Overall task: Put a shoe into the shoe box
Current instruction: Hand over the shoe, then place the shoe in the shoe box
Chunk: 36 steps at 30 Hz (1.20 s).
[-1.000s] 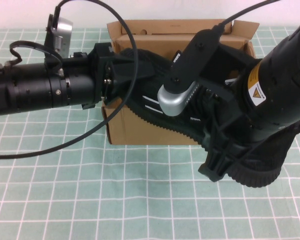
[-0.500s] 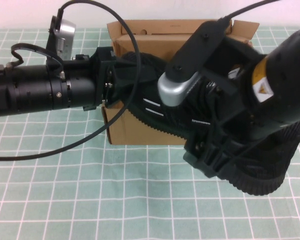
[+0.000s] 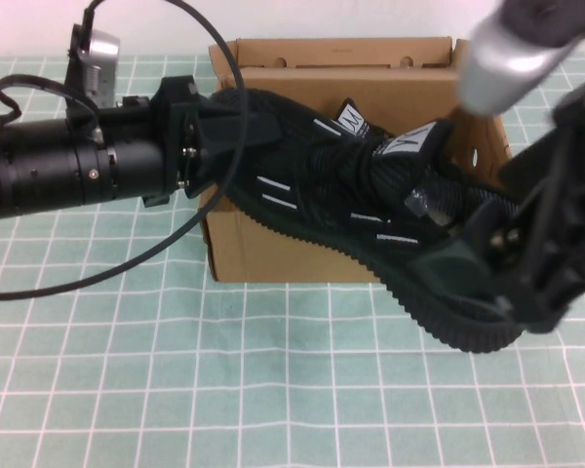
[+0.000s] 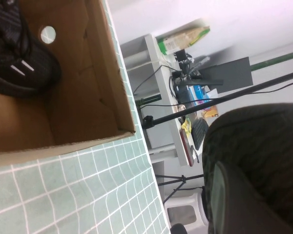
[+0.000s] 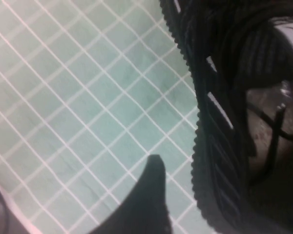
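A black knit shoe (image 3: 341,185) with white marks hangs slanted over the front of the open cardboard shoe box (image 3: 273,249). Its toe is over the box's left end and its heel juts past the front right corner. My left gripper (image 3: 219,132) is shut on the toe, which fills the lower right of the left wrist view (image 4: 254,161). My right gripper (image 3: 468,265) is open beside the heel end. One of its fingers (image 5: 151,195) shows beside the ridged sole (image 5: 219,126). A second black shoe (image 4: 19,58) lies inside the box (image 4: 88,97).
The box stands on a green checked mat (image 3: 175,370) that spreads in front and to both sides. The box's back flap (image 3: 341,51) stands upright by the white wall. Both arms reach in over the box from the left and right.
My right arm has swung up and to the right, uncovering the shoe's laces and tongue. The heel now sits slightly higher, at the front right. My left arm has drawn slightly left.
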Motion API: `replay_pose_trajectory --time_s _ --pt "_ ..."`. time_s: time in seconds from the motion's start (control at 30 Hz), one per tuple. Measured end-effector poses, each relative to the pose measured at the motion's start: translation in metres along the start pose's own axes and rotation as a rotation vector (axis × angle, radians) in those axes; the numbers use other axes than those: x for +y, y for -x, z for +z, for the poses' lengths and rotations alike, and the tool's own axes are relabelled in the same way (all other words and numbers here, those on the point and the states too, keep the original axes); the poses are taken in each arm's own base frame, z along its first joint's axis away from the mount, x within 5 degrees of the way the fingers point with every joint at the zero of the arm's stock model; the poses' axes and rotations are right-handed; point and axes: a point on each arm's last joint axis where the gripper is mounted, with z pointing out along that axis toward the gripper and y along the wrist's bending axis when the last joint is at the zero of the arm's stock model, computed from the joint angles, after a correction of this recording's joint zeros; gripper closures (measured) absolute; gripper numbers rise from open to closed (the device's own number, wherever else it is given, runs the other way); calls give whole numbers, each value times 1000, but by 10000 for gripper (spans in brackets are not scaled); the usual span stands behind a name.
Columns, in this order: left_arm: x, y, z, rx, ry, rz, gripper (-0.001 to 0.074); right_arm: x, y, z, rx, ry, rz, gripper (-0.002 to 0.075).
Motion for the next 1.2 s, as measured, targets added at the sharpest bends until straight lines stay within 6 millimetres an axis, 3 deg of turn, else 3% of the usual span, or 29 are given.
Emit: replay_pose_trajectory --time_s 0.17,0.4,0.6,0.87,1.2 --pt "1 1 0 -3 1 40 589 -1 -14 -15 -29 12 166 39" --pt "1 1 0 -3 1 106 589 0 -38 17 -112 57 586 39" --pt "1 0 0 0 -2 115 589 0 -36 22 -280 170 864 39" --pt "-3 -3 0 34 -39 129 589 -3 -25 20 -411 242 1041 39" --pt "-3 -4 0 42 -47 131 590 2 -15 60 -328 233 1124 39"
